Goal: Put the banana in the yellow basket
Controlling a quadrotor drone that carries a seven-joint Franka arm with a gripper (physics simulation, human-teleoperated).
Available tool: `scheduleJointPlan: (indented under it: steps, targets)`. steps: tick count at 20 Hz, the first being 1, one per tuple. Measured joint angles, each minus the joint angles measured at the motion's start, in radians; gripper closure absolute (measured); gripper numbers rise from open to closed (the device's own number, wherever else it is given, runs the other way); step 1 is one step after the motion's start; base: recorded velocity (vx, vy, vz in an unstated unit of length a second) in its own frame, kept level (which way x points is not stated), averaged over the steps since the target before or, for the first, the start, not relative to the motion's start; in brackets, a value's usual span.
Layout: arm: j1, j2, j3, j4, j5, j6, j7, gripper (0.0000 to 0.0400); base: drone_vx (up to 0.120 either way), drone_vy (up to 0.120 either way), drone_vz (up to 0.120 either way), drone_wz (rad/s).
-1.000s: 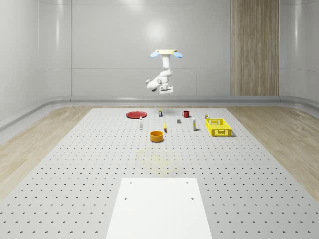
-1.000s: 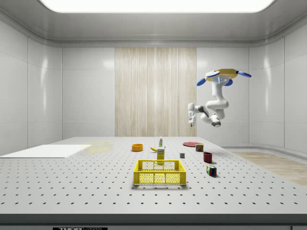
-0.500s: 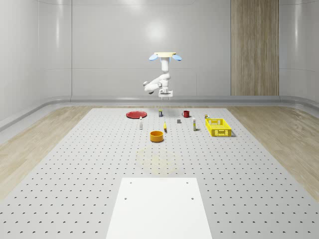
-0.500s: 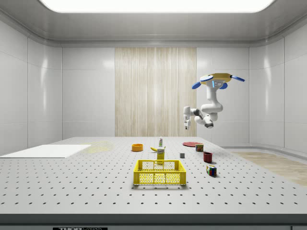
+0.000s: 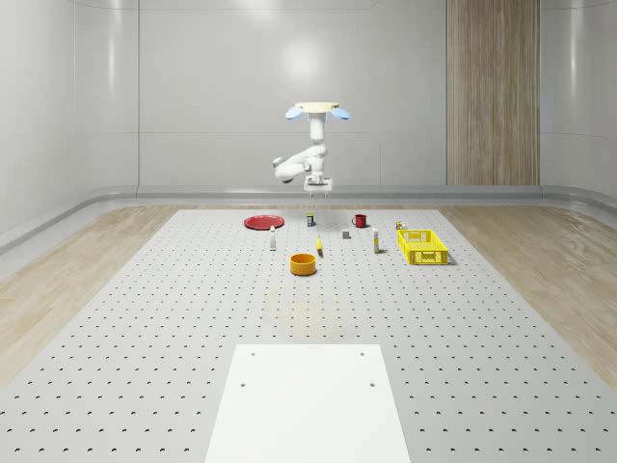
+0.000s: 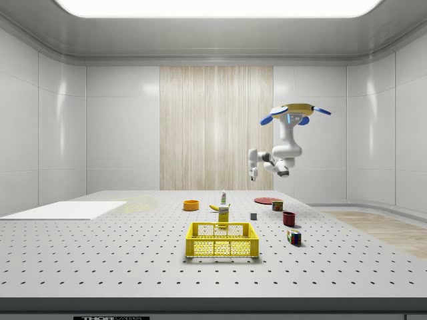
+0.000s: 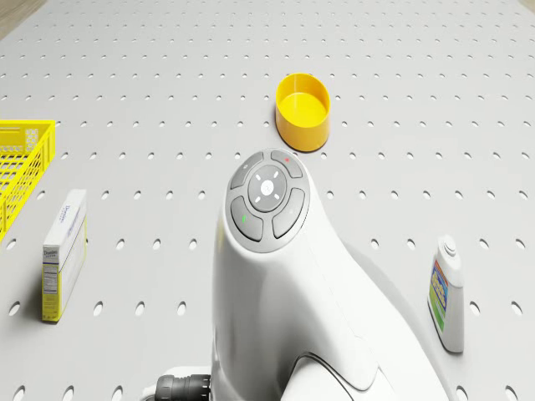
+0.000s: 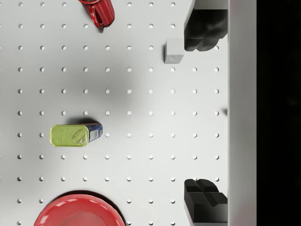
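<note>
**Approach the banana from above before descending**

The drone (image 5: 317,109) hovers high above the far part of the surface (image 5: 193,318), its gripper (image 8: 205,115) spread wide and empty, pointing down at a green can (image 8: 75,134), a red plate (image 8: 77,211) and a red mug (image 8: 99,11). The banana (image 5: 319,247) lies just beside the orange bowl (image 5: 304,263), on the side toward the yellow basket (image 5: 422,245), and well apart from that basket. In my judgement, the step is the reach: bring the gripper over the banana, line the fingers (image 8: 203,200) across its narrow width, then descend clear of the bowl.
</note>
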Motion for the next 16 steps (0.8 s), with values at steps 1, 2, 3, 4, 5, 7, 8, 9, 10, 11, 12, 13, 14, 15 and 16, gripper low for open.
scheduleJointPlan:
  steps: [1, 2, 3, 4, 5, 7, 8, 9, 10, 11, 12, 13, 14, 15, 16]
  targets:
    - [-0.002, -0.005, 0.002, 0.0, 0.003, 0.004, 0.002, 0.0, 0.12, 0.0, -0.12, 0.0]
    - [-0.004, -0.01, 0.004, 0.001, 0.005, 0.009, 0.004, 0.0, 0.12, 0.0, -0.12, 0.0]
    - [-0.006, -0.016, 0.006, 0.001, 0.008, 0.013, 0.006, 0.0, 0.12, 0.0, -0.12, 0.0]
    - [-0.008, -0.021, 0.007, 0.001, 0.011, 0.018, 0.008, 0.0, 0.12, 0.0, -0.12, 0.0]
    - [-0.01, -0.026, 0.009, 0.002, 0.013, 0.022, 0.01, 0.0, 0.12, 0.0, -0.12, 0.0]
    - [-0.014, -0.036, 0.012, 0.003, 0.019, 0.031, 0.013, 0.0, 0.12, 0.0, -0.12, 0.0]
    - [-0.016, -0.041, 0.014, 0.003, 0.021, 0.036, 0.015, 0.0, 0.12, 0.0, -0.12, 0.0]
    - [-0.018, -0.046, 0.016, 0.003, 0.024, 0.04, 0.016, 0.0, 0.12, 0.0, -0.12, 0.0]
    - [-0.019, -0.051, 0.017, 0.004, 0.026, 0.045, 0.018, 0.0, 0.12, 0.0, -0.12, 0.0]
    - [-0.021, -0.055, 0.019, 0.004, 0.029, 0.049, 0.019, 0.0, 0.12, 0.0, -0.12, 0.0]
    - [-0.022, -0.06, 0.02, 0.004, 0.031, 0.053, 0.021, 0.0, 0.12, 0.0, -0.12, 0.0]
    - [-0.024, -0.065, 0.021, 0.005, 0.034, 0.058, 0.022, 0.0, 0.12, 0.0, -0.12, 0.0]
    - [-0.026, -0.07, 0.023, 0.005, 0.036, 0.062, 0.024, 0.0, 0.12, 0.0, -0.12, 0.0]
    - [-0.027, -0.074, 0.024, 0.005, 0.039, 0.066, 0.025, 0.0, 0.12, 0.0, -0.12, 0.0]
    - [-0.029, -0.079, 0.026, 0.006, 0.041, 0.071, 0.027, 0.0, 0.12, 0.0, -0.12, 0.0]
